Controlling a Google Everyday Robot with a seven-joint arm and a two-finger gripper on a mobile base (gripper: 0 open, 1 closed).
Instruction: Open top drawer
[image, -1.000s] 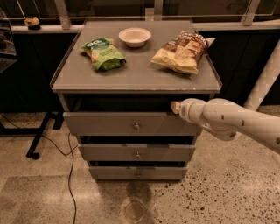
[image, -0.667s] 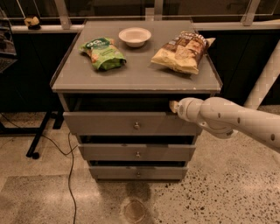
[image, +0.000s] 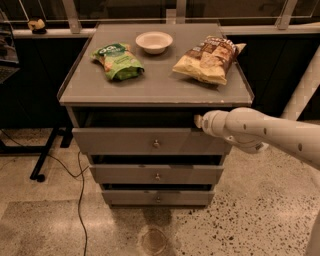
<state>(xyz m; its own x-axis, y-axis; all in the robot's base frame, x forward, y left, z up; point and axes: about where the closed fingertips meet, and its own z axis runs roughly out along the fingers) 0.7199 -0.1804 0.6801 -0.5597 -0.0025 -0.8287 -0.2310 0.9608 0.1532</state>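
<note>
Δ: none seen | top drawer (image: 150, 142) just below-left of hand (image: 198, 121), part-open as before | hand's grip: cannot tell | pull likely unfinished

Grey top drawer (image: 125, 141) – partly out – hand (image: 198, 121) at its right rim.

Place is judged an office or test area: speckled polished floor (image: 260, 210), loose cable (image: 79, 190) trailed across it, railing posts (image: 71, 15) behind a grey drawer cabinet (image: 160, 82). The gripper (image: 199, 121) is seen at the upper right edge of the top drawer (image: 125, 141).
</note>
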